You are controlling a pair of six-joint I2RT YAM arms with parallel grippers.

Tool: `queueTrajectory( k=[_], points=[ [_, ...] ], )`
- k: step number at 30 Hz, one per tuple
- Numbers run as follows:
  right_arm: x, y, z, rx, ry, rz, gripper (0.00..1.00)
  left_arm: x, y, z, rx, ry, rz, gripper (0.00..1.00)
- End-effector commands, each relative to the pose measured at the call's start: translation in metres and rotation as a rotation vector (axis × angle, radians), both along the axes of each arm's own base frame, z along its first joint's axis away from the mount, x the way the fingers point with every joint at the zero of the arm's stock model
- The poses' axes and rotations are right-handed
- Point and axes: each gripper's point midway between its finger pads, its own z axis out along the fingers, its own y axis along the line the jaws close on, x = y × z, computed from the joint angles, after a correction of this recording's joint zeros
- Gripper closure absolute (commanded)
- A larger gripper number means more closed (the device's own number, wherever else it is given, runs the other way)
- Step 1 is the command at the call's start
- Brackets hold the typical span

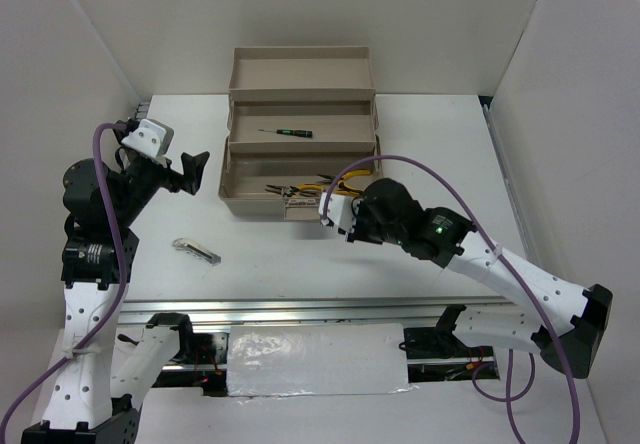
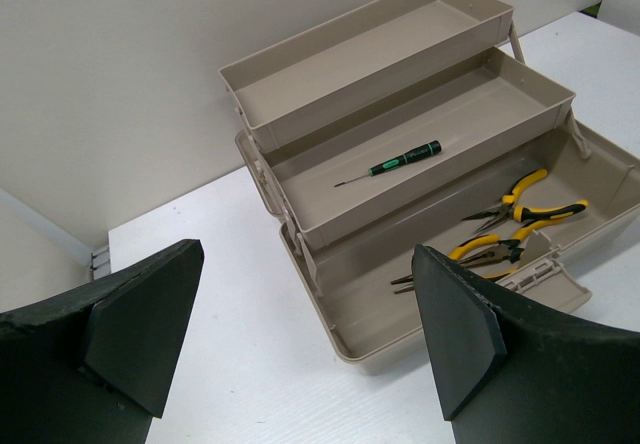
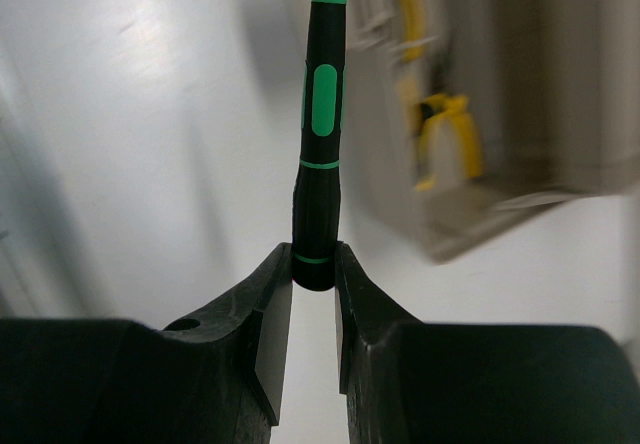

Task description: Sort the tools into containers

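Screwdrivers: one [image 3: 318,144] pinched in right tool [image 3: 313,274], one [image 2: 392,164] in middle tier; left tool [image 2: 300,334] wide.

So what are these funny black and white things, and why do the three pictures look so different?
They are two robot arms bolted to a white table. One picture looks down from above; the other two come from little cameras on each arm's wrist. In the middle stands a beige toolbox with stepped trays. One screwdriver lies in its middle tray, and yellow-handled pliers lie in the bottom. A small grey tool lies on the table. The left gripper is wide open and empty. The right gripper pinches the end of a black-and-green screwdriver.
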Motion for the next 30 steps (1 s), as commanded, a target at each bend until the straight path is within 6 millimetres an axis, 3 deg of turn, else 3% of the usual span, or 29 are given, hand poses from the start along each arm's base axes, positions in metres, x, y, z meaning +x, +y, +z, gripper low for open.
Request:
queueTrajectory(
  k=[1,2,3,4,5,6,7,8,9,10,11,12,13,14,15,16,17,20,22,23,24,26,30],
  points=[
    [0.056,0.001,0.082,0.007,-0.344,0.016,1.0,0.0,-0.003,0.007,-0.042,-0.009,-0.014,0.01],
    [0.075,0.001,0.085,-0.024,-0.388,0.005,1.0,0.006,-0.003,0.003,-0.048,0.01,-0.013,0.01],
    [0.107,-0.008,0.112,-0.03,-0.509,-0.037,1.0,0.008,-0.004,-0.001,-0.059,0.035,-0.013,0.01],
    [0.127,-0.006,0.105,-0.065,-0.526,-0.044,1.0,0.01,-0.004,-0.001,-0.067,0.044,-0.01,0.01],
    [0.144,-0.01,0.112,-0.082,-0.566,-0.06,1.0,0.015,-0.002,-0.005,-0.074,0.065,0.0,0.01],
    [0.17,-0.019,0.132,-0.094,-0.65,-0.092,1.0,0.016,0.0,-0.008,-0.08,0.079,0.016,0.01],
    [0.184,-0.022,0.137,-0.105,-0.676,-0.102,1.0,0.018,0.001,-0.011,-0.078,0.093,0.021,0.01],
    [0.205,-0.019,0.122,-0.141,-0.66,-0.101,1.0,0.017,0.0,-0.014,-0.077,0.099,0.02,0.01],
    [0.222,-0.018,0.14,-0.132,-0.715,-0.112,1.0,0.019,0.01,-0.016,-0.071,0.104,0.055,0.01],
    [0.245,-0.022,0.121,-0.171,-0.684,-0.124,1.0,0.02,0.013,-0.022,-0.074,0.126,0.07,0.01],
    [0.259,-0.023,0.135,-0.18,-0.716,-0.139,1.0,0.02,0.014,-0.026,-0.075,0.142,0.075,0.01],
    [0.272,-0.023,0.134,-0.192,-0.722,-0.152,1.0,0.021,0.017,-0.029,-0.078,0.159,0.089,0.01],
    [0.291,-0.025,0.11,-0.227,-0.685,-0.159,1.0,0.019,0.018,-0.037,-0.079,0.199,0.095,0.01],
    [0.302,-0.025,0.119,-0.226,-0.711,-0.165,1.0,0.02,0.021,-0.042,-0.086,0.221,0.109,0.01],
    [0.311,-0.022,0.117,-0.227,-0.718,-0.162,1.0,0.019,0.023,-0.046,-0.09,0.232,0.114,0.01],
    [0.323,-0.024,0.101,-0.244,-0.705,-0.159,1.0,0.018,0.024,-0.056,-0.091,0.254,0.12,0.01],
    [0.33,-0.022,0.105,-0.256,-0.73,-0.153,1.0,0.014,0.027,-0.056,-0.086,0.244,0.129,0.01],
    [0.345,-0.021,0.088,-0.302,-0.716,-0.149,0.94,0.007,0.033,-0.072,-0.029,0.269,0.143,0.01],
    [0.346,-0.021,0.074,-0.321,-0.668,-0.136,0.77,0.005,0.034,-0.081,0.069,0.294,0.111,0.01],
    [0.344,-0.021,0.07,-0.325,-0.652,-0.128,0.68,0.0,0.034,-0.095,0.105,0.355,0.089,0.01],
    [0.342,-0.022,0.067,-0.33,-0.638,-0.121,0.49,-0.003,0.031,-0.1,0.148,0.375,0.052,0.01],
    [0.336,-0.022,0.056,-0.349,-0.612,-0.108,0.36,-0.013,0.022,-0.125,0.264,0.437,-0.088,0.01],
    [0.32,-0.016,0.06,-0.321,-0.593,-0.1,0.33,-0.029,0.014,-0.161,0.407,0.521,-0.306,0.03]
  ],
)
